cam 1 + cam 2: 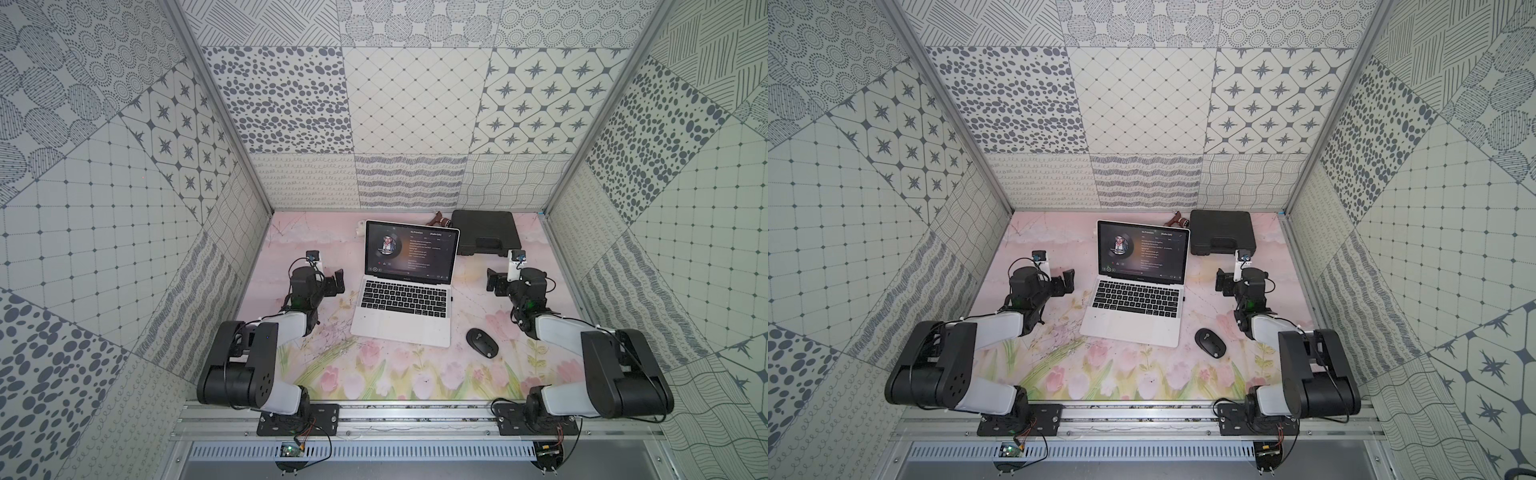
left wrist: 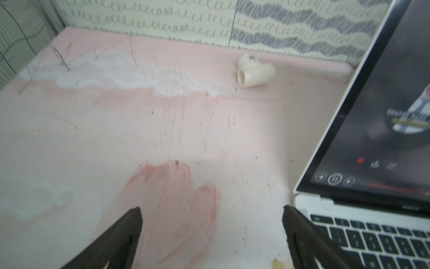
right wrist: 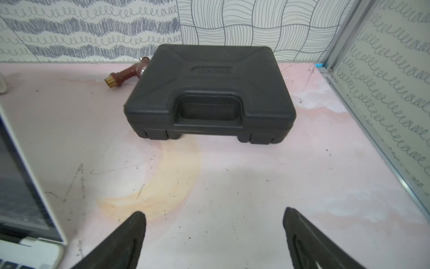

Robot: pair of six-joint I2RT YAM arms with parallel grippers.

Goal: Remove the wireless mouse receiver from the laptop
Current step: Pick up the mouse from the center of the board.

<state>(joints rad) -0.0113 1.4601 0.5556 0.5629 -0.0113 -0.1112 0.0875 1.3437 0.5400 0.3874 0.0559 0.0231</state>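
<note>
Receiver point(image 1: 451, 298) sits plugged into the laptop point(image 1: 395, 328) edge facing the right jaws; both jaws gape wide, empty; reach looks unstarted; next wants a fine pinch.

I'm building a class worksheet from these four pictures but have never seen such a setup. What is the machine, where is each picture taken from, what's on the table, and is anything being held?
The machine is two robot arms, a left arm and a right arm, bolted at the near edge of a flowery table. Two pictures look down from overhead, almost identically; the other two come from a camera on each arm's wrist. On the table: an open silver laptop with a tiny black wireless mouse receiver in its side, a black mouse, a black case, a brown fitting and a white pipe piece. The left fingers and right fingers stand open, holding nothing.
</note>
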